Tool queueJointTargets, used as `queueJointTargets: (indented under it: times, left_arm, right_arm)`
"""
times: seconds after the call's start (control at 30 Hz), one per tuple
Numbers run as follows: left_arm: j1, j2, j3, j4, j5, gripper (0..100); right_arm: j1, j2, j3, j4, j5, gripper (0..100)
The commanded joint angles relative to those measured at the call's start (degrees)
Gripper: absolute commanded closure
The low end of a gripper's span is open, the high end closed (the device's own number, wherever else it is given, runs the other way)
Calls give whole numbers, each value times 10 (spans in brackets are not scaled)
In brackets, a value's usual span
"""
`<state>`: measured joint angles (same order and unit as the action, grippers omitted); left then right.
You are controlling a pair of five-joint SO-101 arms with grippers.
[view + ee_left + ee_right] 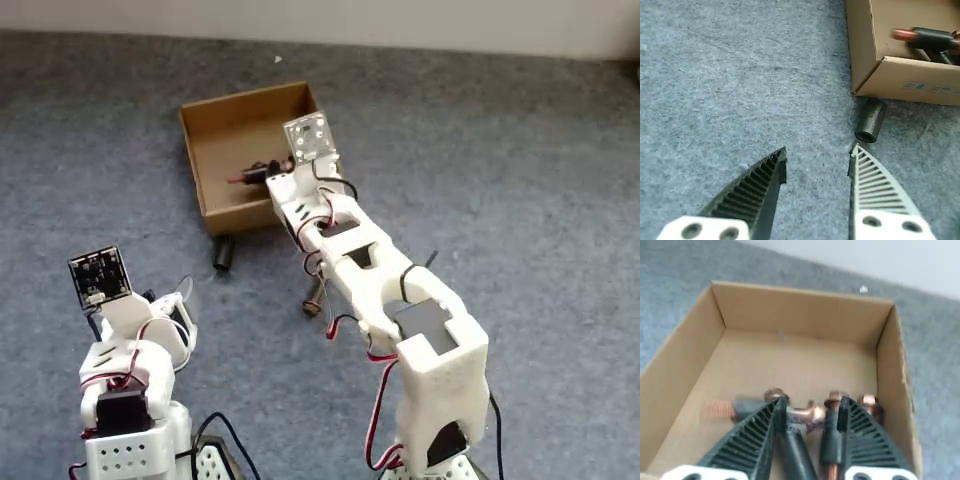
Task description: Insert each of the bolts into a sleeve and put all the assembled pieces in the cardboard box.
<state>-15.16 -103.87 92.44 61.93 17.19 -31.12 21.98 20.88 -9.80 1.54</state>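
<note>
**A:** Counting pieces: what lay in the box (800, 310)?

**B:** Several assembled pieces (747, 409). The right gripper (810, 407) hung over it, fingers apart, holding nothing. One sleeve (870, 120) lay just outside the box, one bolt (313, 298) farther from it, unjoined. The left gripper (817, 155), partly open and empty, hovered short of the box.

1. A grey, carpet-like fabric covers the tabletop (540, 160); its texture is fuzzy and faintly mottled.
2. A plain, pale off-white band (420, 18) runs along the far edge.
3. A tiny white speck (278, 60) lies near that edge.
4. The light is soft and even.
</note>
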Motion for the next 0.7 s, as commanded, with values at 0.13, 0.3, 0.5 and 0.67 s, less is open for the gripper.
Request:
queueJointTargets:
  times: [0.13,0.3,0.5,0.67]
  left_arm:
    - [-6,-6,-2,-3,-6,780]
    - [-43,-6,-7,-4,-3,780]
    - [-94,-6,-1,-48,-2,780]
    - [-95,-6,4,-51,-2,780]
  right_arm:
    - [-8,-157,-35,185,-8,843]
    - [-28,-203,-37,360,-15,843]
    - [-57,-206,-37,468,-102,843]
    - [-111,-204,-36,487,-132,843]
